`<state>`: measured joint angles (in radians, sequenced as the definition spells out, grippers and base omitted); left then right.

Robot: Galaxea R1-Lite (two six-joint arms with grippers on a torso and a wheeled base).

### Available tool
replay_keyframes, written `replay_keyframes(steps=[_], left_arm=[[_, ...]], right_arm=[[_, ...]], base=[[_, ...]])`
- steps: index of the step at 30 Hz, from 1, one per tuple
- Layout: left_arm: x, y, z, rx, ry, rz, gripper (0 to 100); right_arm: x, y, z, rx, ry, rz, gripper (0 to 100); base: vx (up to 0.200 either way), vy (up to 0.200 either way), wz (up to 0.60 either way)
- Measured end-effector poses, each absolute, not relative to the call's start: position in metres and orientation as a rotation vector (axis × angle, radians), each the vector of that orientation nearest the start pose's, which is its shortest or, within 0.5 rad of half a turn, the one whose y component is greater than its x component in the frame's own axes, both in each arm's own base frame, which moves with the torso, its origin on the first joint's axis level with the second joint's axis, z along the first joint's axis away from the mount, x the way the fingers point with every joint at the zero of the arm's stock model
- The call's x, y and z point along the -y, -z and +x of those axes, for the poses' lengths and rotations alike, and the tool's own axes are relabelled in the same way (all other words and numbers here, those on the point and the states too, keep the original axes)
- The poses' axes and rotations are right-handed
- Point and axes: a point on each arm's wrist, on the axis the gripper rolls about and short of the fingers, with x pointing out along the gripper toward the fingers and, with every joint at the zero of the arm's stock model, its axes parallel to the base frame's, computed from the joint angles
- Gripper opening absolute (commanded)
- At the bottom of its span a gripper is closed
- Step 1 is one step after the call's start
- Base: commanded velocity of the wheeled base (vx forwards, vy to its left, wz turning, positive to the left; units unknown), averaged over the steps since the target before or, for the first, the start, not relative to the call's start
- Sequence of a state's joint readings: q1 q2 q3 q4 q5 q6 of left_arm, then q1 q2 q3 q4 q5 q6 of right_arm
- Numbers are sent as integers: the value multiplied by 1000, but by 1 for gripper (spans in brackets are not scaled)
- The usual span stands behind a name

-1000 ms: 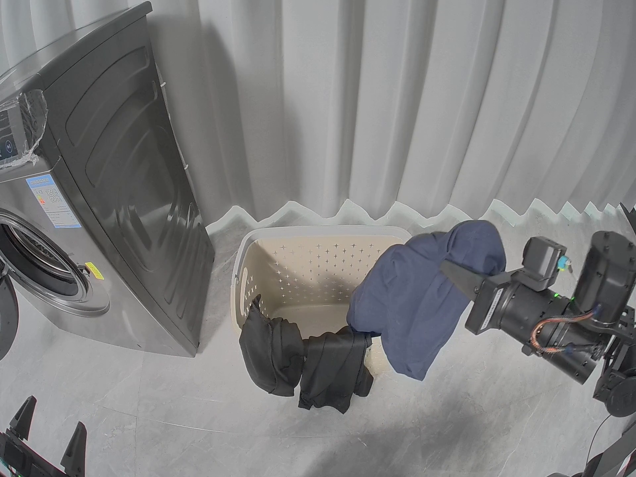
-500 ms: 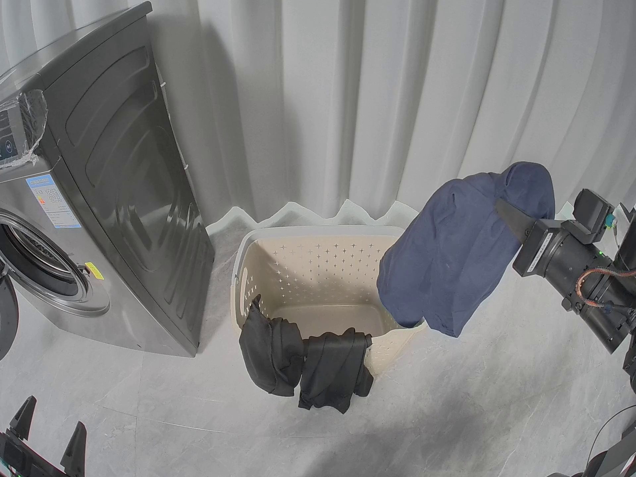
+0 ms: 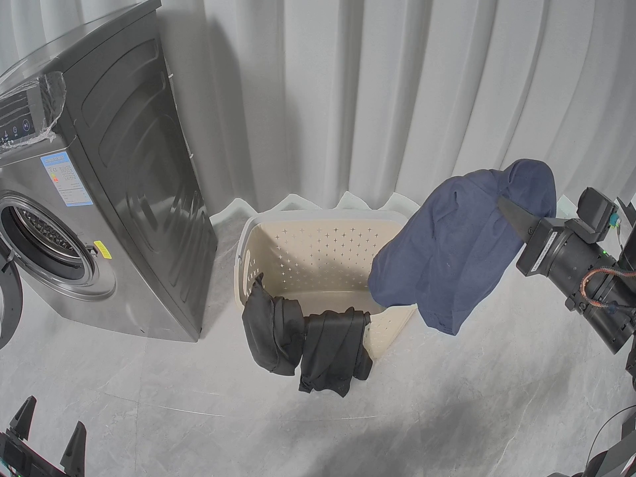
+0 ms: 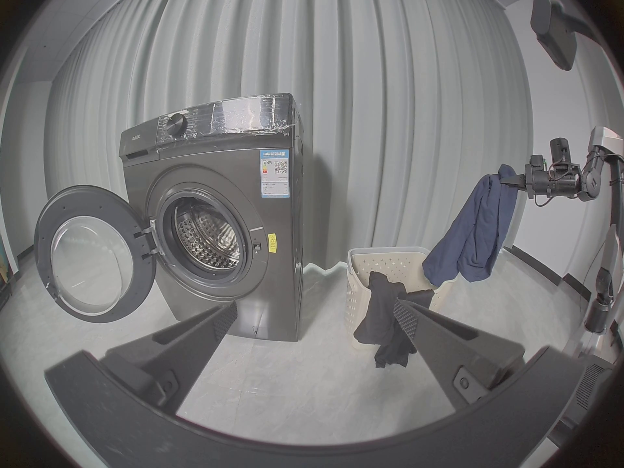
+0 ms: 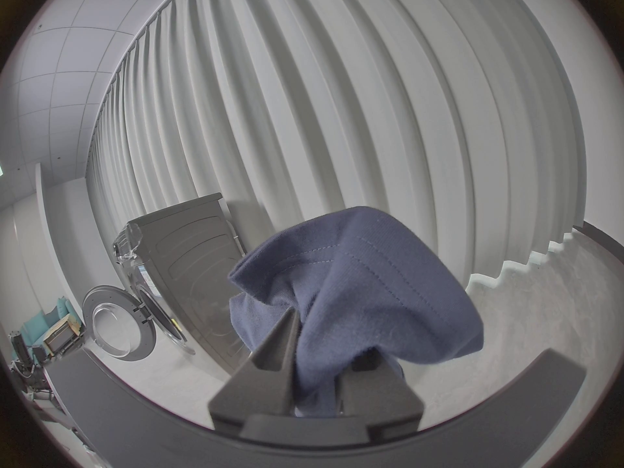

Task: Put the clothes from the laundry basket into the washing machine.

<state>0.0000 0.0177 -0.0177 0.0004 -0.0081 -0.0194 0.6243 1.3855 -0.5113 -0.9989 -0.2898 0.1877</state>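
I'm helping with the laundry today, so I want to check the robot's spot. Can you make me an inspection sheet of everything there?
Surface: pale grey floor, smooth.
Job's things: washing machine with its door swung open, and no clothes seen in the drum. The laundry basket stands on the floor beside it. Black clothes are draped over its front rim. A blue garment hangs in the air over the basket's right end.
Clutter: nothing seen.
Grippers: right gripper, fingers shut on the blue garment. Left gripper is low, with its fingers open and nothing in them.
Cables: thin wire on the right arm's wrist.
Surroundings: white curtain behind everything.
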Motion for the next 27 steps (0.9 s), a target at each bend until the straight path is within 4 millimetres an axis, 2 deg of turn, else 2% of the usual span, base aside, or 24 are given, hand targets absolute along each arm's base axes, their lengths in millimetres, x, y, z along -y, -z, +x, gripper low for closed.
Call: replay_keyframes(steps=[4,27], left_arm=[[0,-81,-23,-2,7,-19,100],[0,-81,-23,-2,14,-22,100]], right_arm=[[-121,-222,178,80,-348,242,0],[-122,-222,178,80,-354,244,0]], base=[[0,0,0],[0,200,0]])
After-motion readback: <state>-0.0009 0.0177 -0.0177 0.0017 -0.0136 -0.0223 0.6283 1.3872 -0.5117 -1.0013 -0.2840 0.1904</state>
